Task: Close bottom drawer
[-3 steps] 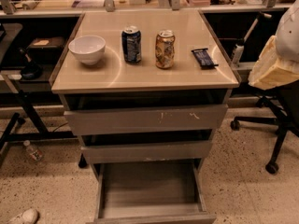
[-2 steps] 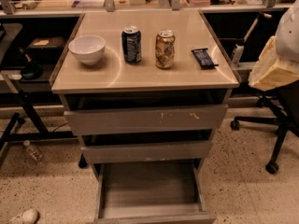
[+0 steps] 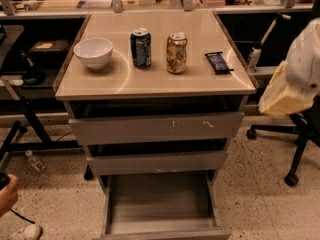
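Observation:
The bottom drawer (image 3: 160, 204) of the cabinet is pulled out wide open. Its grey wood-grain box is empty, and its front edge sits at the bottom of the camera view. Above it are the mid-width grey drawer (image 3: 157, 161) and the widest grey drawer (image 3: 157, 128), which has white scratches; both stick out a little. My arm's white and tan end with the gripper (image 3: 281, 95) hangs at the right edge. It is level with the cabinet top, to the right of the cabinet, and well above and apart from the bottom drawer.
On the cabinet top (image 3: 200, 79) stand a white bowl (image 3: 93, 52), a blue can (image 3: 141, 47), a gold can (image 3: 176, 52) and a dark snack bar (image 3: 218, 62). An office chair base (image 3: 295, 154) is at the right. A person's hand (image 3: 7, 194), a shoe (image 3: 26, 231) and a bottle (image 3: 35, 161) are at the lower left.

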Controlling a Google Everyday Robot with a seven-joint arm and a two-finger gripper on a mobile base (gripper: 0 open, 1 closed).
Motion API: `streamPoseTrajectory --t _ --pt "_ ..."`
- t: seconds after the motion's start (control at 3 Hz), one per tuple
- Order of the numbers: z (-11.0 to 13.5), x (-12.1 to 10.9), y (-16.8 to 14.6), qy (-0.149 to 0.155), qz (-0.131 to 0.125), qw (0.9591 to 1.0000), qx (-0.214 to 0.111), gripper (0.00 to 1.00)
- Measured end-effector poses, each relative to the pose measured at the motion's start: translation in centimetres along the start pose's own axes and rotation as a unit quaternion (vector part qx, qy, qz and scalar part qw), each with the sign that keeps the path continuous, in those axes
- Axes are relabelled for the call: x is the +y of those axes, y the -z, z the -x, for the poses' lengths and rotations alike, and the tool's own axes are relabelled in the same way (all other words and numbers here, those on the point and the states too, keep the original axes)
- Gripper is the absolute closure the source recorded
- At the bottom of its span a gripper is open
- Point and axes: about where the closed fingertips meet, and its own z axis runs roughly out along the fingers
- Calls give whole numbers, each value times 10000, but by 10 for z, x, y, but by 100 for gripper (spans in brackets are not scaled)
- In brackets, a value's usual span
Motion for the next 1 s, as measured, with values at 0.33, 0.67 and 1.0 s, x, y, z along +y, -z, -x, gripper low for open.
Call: streamPoseTrajectory --t 0.33,0.67,1.0 --pt "-2 40 -58 -186 283 9994 -111 100" --pt "-8 75 -134 -247 667 9974 -123 100" --pt "-21 112 -207 -439 1168 9922 35 100"
